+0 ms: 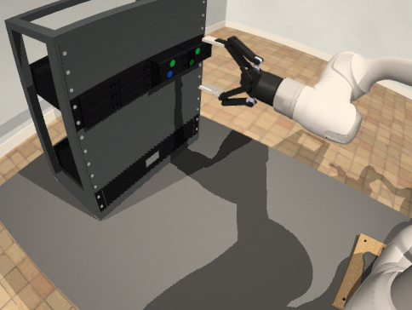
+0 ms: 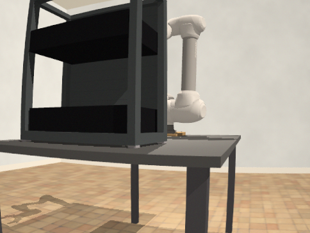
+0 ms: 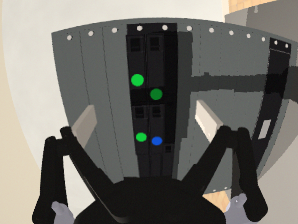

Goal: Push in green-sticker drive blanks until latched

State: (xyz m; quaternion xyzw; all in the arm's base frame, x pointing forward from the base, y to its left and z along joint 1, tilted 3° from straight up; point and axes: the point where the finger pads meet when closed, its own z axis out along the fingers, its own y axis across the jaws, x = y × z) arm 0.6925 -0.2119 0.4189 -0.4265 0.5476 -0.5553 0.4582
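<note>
A dark grey rack stands on the table. At the right end of its upper drive row are three blanks with green stickers and one with a blue sticker. The wrist view shows the green stickers and the blue sticker. My gripper is open and empty. It points at these blanks from a short way off, touching nothing. In the exterior view the rack hides the gripper.
More dark drive blanks without stickers fill the row to the left. A lower black unit sits near the rack's base. A wooden mounting plate lies under the arm's base. The table edge is close behind the rack.
</note>
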